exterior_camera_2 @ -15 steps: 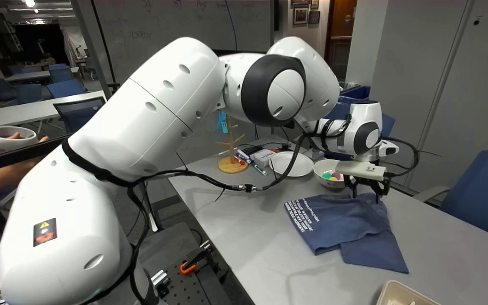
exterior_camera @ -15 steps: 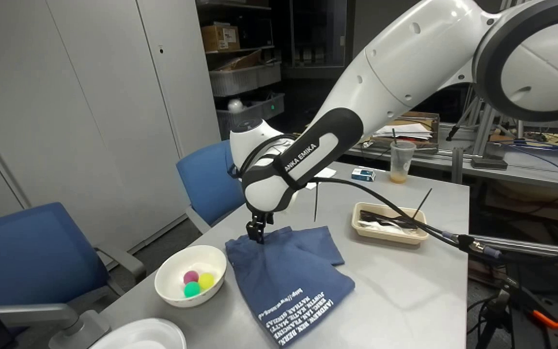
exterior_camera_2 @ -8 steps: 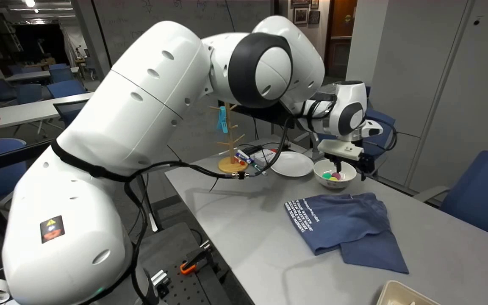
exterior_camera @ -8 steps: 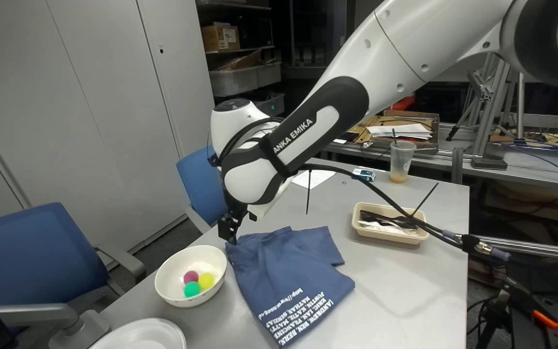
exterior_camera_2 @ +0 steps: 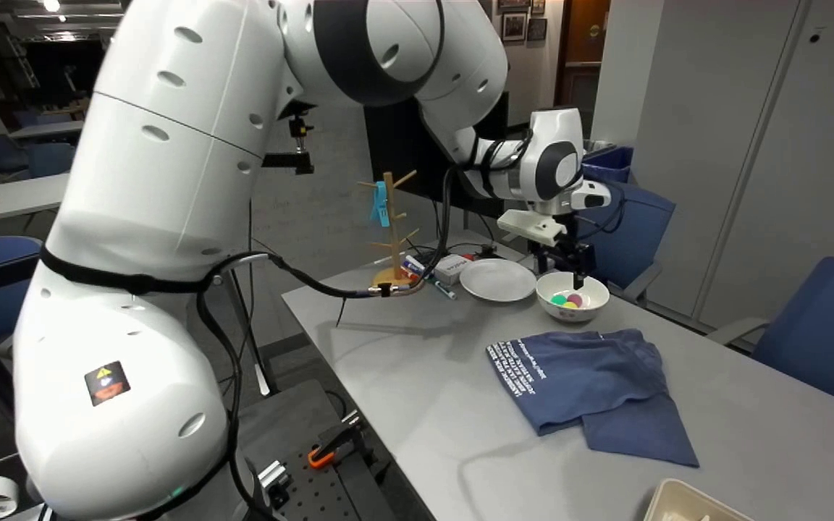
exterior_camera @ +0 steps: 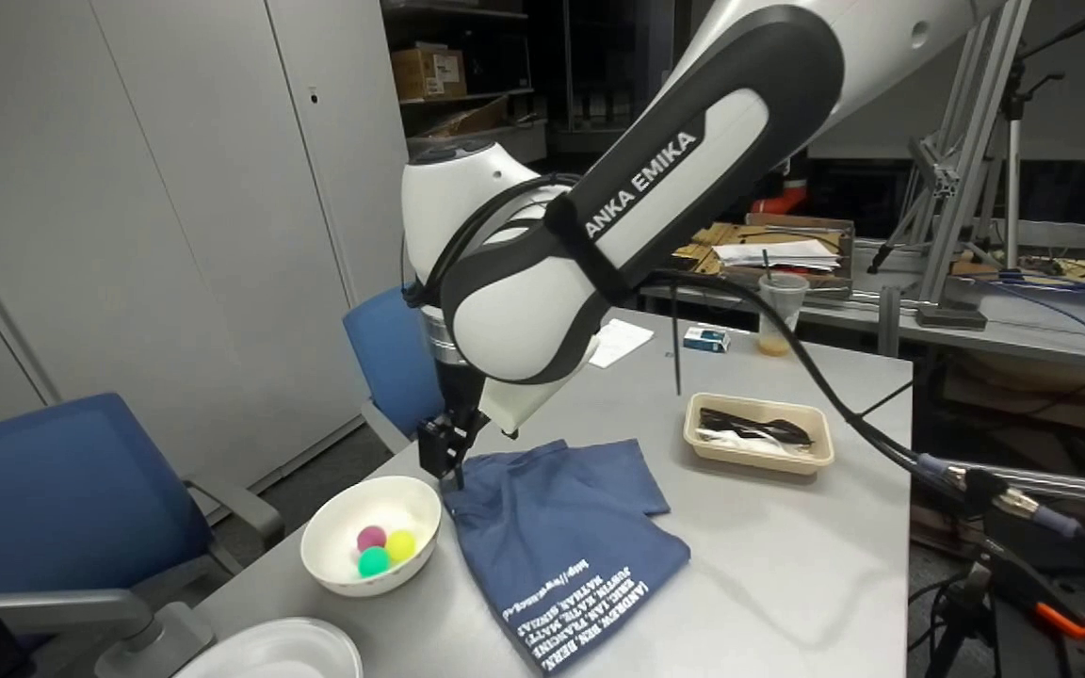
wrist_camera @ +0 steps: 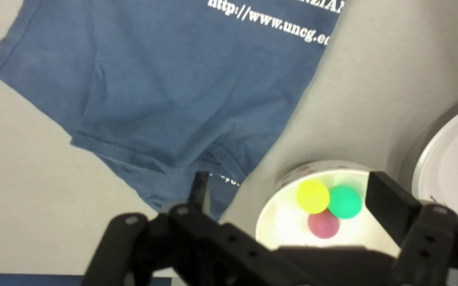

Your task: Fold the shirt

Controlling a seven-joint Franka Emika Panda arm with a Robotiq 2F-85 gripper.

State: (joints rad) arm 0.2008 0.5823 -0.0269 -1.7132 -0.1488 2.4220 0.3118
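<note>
The dark blue shirt (exterior_camera: 566, 518) lies folded on the table with white lettering near one end. It shows in both exterior views (exterior_camera_2: 583, 383) and fills the upper left of the wrist view (wrist_camera: 181, 79). One sleeve sticks out from under the folded body, and small wrinkles show near the edge closest to the bowl. My gripper (wrist_camera: 290, 182) is open, with its fingers wide apart and nothing between them. In an exterior view it hangs over the bowl (exterior_camera_2: 560, 269), and it also shows beside the shirt's edge in an exterior view (exterior_camera: 448, 461), apart from the shirt.
A white bowl (exterior_camera: 326, 556) with pink, yellow and green balls stands beside the shirt, below my gripper. A white plate (exterior_camera_2: 498, 281) stands beyond it. A beige tray (exterior_camera: 759, 457) holds dark and white items. Also there: a wooden stand (exterior_camera_2: 392, 239), markers, a cup (exterior_camera: 781, 315).
My gripper has lifted off from above the shirt and moved over toward the bowl, also turning. The shirt has not moved. A person's hand with a white round object no longer shows.
</note>
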